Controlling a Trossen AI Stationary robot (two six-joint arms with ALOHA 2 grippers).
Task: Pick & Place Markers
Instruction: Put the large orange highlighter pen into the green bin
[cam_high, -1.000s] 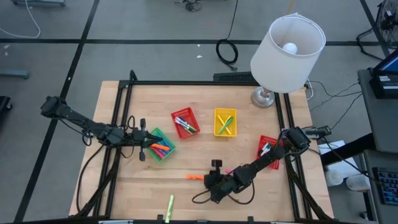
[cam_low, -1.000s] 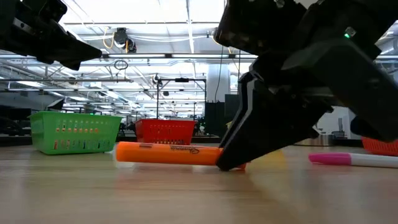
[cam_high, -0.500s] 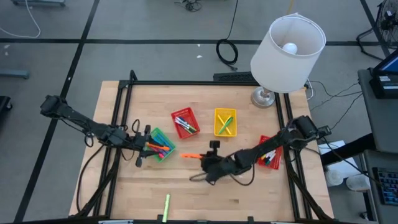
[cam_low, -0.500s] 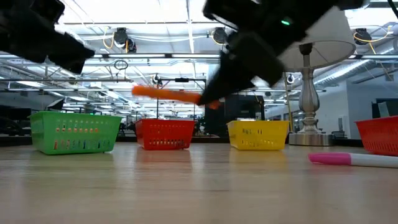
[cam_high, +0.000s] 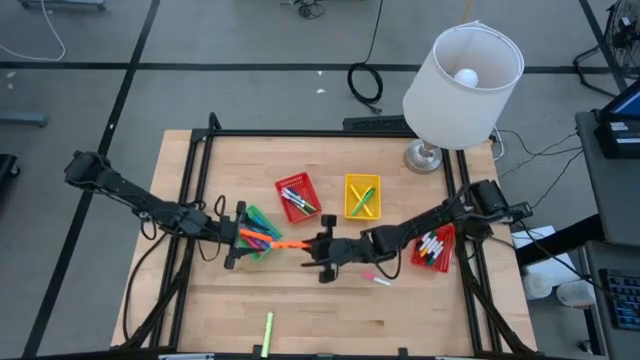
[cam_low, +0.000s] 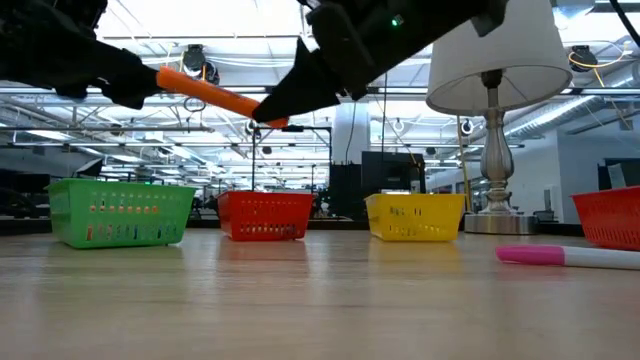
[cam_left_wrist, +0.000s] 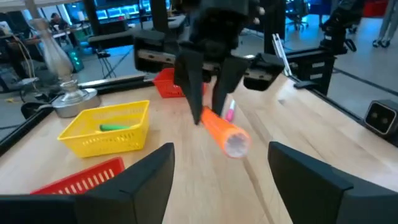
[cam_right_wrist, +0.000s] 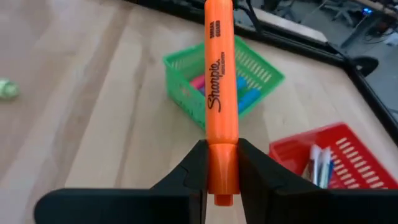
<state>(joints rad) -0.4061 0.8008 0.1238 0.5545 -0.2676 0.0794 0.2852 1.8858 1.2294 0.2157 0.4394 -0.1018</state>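
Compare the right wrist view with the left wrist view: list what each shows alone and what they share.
Only the right wrist view shows the green basket with markers inside and the Sharpie lettering on the barrel. Only the left wrist view shows the yellow basket, the lamp base and the pink marker on the table. Both show the orange marker clamped in the right gripper, and a red basket.

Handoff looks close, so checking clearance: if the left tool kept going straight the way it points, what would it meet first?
Most likely the orange marker, whose free end points into the open left tool. The right tool grips its far end. Depth is unclear, but nothing else shows between them.
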